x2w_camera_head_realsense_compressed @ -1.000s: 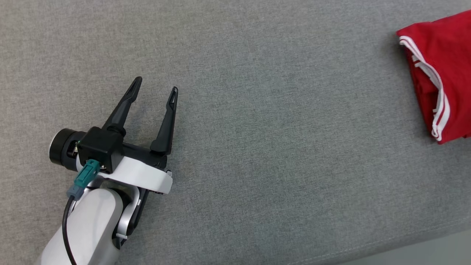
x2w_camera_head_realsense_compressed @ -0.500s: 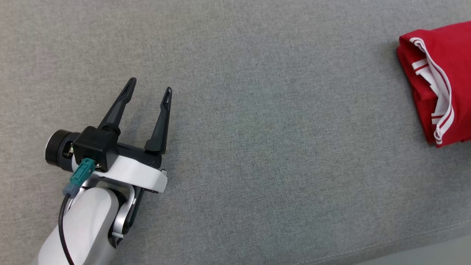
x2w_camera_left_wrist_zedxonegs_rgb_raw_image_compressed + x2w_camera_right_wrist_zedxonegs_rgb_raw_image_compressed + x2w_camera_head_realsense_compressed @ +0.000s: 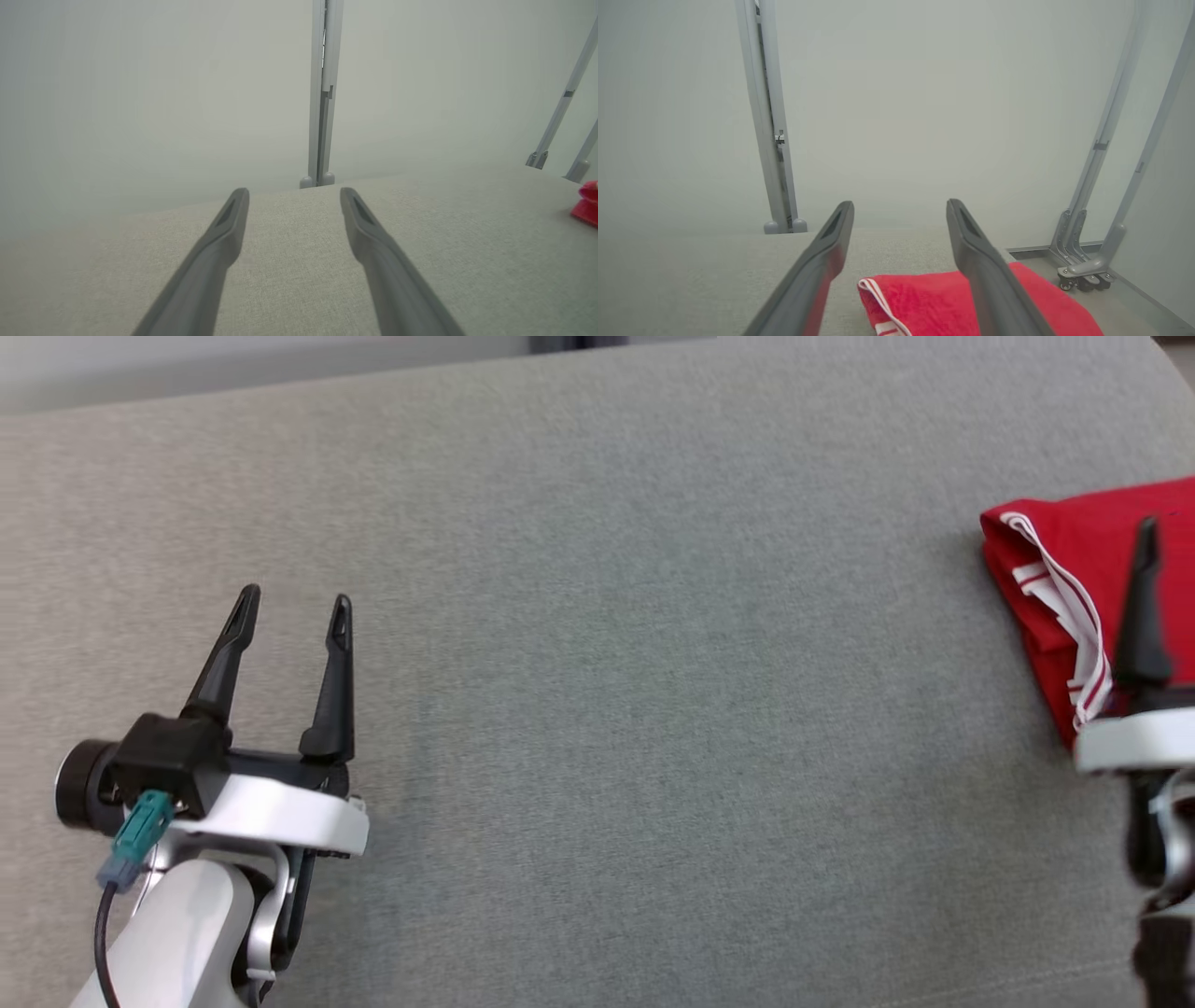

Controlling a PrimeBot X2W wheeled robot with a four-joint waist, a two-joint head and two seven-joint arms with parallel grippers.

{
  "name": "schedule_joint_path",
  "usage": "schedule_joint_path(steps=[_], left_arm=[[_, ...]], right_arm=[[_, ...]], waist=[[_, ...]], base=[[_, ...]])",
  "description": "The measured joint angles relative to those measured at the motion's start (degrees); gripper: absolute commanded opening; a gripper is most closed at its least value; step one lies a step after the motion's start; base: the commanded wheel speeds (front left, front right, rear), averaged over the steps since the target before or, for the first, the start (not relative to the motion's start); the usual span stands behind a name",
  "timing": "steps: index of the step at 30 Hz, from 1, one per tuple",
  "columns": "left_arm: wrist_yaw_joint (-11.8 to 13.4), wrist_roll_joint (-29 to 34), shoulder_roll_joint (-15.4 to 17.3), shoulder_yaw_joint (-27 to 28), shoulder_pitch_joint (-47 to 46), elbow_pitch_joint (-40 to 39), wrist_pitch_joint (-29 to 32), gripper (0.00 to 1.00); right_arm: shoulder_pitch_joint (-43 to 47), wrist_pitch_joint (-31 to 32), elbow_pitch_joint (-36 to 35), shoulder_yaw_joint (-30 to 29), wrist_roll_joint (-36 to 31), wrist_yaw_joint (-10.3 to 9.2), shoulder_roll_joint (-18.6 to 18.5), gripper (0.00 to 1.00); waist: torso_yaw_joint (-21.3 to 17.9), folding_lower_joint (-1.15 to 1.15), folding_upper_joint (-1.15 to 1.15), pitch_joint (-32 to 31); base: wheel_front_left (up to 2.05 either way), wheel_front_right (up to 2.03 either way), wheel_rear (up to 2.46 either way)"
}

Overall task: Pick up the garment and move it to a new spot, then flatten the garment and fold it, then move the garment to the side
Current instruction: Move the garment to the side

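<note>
In the head view your left gripper (image 3: 296, 597) stands with jaws wide and nothing between them, above the grey fabric surface (image 3: 653, 663). Bare cloth runs ahead of its tips to the far edge and off to their right, so you have plenty of room there. The red garment (image 3: 1074, 537) lies folded well to the right of those jaws, its white-striped edge facing them, near the surface's rounded far corner. One dark finger of your right gripper (image 3: 1145, 616) rises in front of it. In the left wrist view the left gripper (image 3: 294, 196) is spread and points at the far edge, where an upright post (image 3: 322, 93) stands just past the tips. The garment (image 3: 587, 205) sits far off to the right. In the right wrist view the right gripper (image 3: 900, 205) is wide and holds nothing. The garment (image 3: 924, 298) lies below and between the fingers, and the right finger crosses in front of it. The surface ends just right of the garment, with floor (image 3: 1134, 303) and a castored frame (image 3: 1083, 270) beyond, so that side is tight. Against half a second ago, the head camera has moved and the whole picture has shifted. The far edge now shows, and the right finger has come into view.
</note>
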Motion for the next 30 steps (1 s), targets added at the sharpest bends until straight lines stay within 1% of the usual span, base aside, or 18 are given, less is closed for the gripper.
schedule_joint_path(steps=[4,10,18,24,30], left_arm=[[0.53,-0.53,0.04,0.77,2.3,0.03,-0.33,1.0],[0.74,-0.92,-0.43,0.75,6.43,0.68,-0.81,1.0],[1.26,-1.32,-0.53,1.33,12.21,0.64,-1.14,1.0],[1.74,-2.34,-1.0,3.34,15.61,0.52,-1.25,1.0],[0.99,-1.72,-1.71,5.52,17.64,0.64,-1.32,1.0]], right_arm=[[4.26,0.02,-4.46,4.21,-0.69,0.01,2.93,1.0],[11.44,1.85,-7.05,7.27,-2.21,0.01,4.89,1.0],[19.12,3.31,-9.34,7.44,-2.49,0.01,6.28,1.0],[23.97,3.93,-10.66,6.75,-2.22,0.01,6.67,1.0],[26.7,4.98,-12.04,6.49,-2.19,0.01,6.79,1.0]], waist=[[1.71,0.0,0.0,-2.29],[4.0,0.0,0.0,-6.36],[5.78,0.0,0.0,-11.95],[6.28,0.0,0.0,-15.34],[6.92,0.0,0.0,-17.83]], base=[[0.0,0.0,0.0],[0.0,0.0,0.0],[0.0,0.0,0.0],[0.0,0.0,0.0],[0.0,0.0,0.0]])
